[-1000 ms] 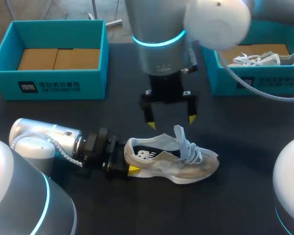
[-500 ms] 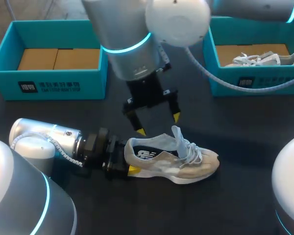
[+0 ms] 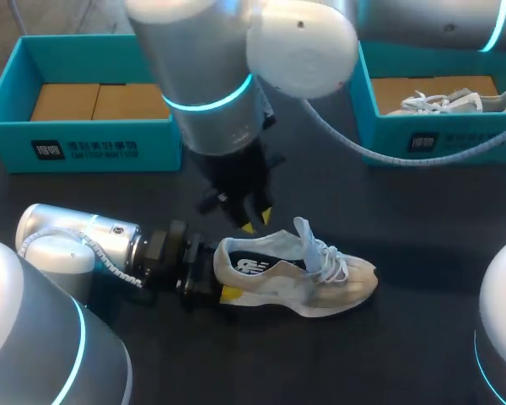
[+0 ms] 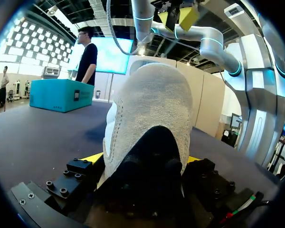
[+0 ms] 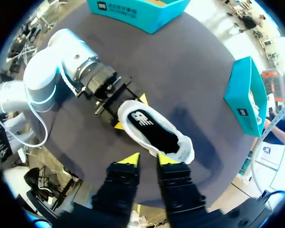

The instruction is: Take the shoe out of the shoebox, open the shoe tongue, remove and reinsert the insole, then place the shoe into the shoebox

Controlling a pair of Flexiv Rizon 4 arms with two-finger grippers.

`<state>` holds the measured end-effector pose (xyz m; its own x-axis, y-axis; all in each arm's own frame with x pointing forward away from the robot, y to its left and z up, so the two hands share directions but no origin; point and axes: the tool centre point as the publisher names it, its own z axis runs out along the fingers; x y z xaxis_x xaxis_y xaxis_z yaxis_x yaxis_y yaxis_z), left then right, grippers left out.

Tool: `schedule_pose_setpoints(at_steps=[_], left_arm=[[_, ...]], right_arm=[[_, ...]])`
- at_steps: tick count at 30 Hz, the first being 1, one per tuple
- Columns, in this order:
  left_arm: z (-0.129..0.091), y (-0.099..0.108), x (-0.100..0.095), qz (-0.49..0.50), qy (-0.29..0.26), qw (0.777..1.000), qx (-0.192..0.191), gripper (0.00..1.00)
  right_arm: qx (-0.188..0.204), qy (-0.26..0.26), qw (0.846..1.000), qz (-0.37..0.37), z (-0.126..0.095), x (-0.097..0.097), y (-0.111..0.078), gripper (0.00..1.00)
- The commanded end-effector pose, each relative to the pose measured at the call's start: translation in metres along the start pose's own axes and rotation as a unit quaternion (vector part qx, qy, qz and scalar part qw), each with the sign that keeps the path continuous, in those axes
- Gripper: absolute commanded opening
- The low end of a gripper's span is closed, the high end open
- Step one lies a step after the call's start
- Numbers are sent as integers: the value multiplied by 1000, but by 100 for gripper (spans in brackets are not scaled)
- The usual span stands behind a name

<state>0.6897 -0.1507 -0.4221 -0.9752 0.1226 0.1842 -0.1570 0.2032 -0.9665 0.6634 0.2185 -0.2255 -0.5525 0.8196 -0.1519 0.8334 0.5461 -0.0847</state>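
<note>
Head view is showing the shoe [image 3: 295,274] sitting upright on its sole on the dark table [image 3: 405,354], outside both boxes, in the near middle. Its heel is pointing left and its toe right. Its tongue [image 3: 308,236] and loose white laces are standing up above the opening. From the right wrist view, the shoe [image 5: 154,130] is showing a dark lining down inside its opening.

My left claw [image 3: 222,277] is lying low along the table from the left and is gripping the shoe at the heel. In the left wrist view the pale heel is filling the space of this claw [image 4: 145,161], with a yellow tip pressing in on either side. The right wrist view is also showing those two yellow tips flanking the heel.

My right claw [image 3: 255,221] is hanging from the arm that is reaching across from the far right. It is pointing down, just above and to the far side of the heel, apart from the shoe. In its own view, the right claw [image 5: 147,160] is holding nothing, with a narrow gap between its fingers.

Further out, the left shoebox [image 3: 84,139] is standing at the far left with brown card inside. At the far right, the right shoebox [image 3: 438,139] is holding a second shoe [image 3: 447,101], white with laces.
</note>
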Motion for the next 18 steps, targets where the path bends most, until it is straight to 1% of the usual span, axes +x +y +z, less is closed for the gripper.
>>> schedule_pose_setpoints(at_steps=[1,8,10,11,13,15,16,17,18], left_arm=[[-1,4,-2,0,-1,1000,0,0],[-1,4,-2,0,-1,1000,0,0],[-1,4,-2,0,-1,1000,0,0],[-1,4,-2,0,-1,1000,0,0],[-1,4,-2,0,-1,1000,0,0],[-1,4,-2,0,-1,1000,0,0],[-1,4,-2,0,-1,1000,0,0],[-1,4,-2,0,-1,1000,0,0],[-1,4,-2,0,-1,1000,0,0]], right_arm=[[-17,27,999,0,3,-9,-7,0],[-17,27,999,0,3,-9,-7,0],[-16,27,999,-12,4,-8,-6,0],[-7,22,999,-29,5,-6,-5,0],[-3,11,999,-47,5,-2,-4,0],[2,-8,996,-88,5,3,-2,0],[-1,-11,994,-111,5,4,-1,0],[-1,-14,986,-165,7,7,1,0],[-1,-20,983,-182,9,9,2,0]])
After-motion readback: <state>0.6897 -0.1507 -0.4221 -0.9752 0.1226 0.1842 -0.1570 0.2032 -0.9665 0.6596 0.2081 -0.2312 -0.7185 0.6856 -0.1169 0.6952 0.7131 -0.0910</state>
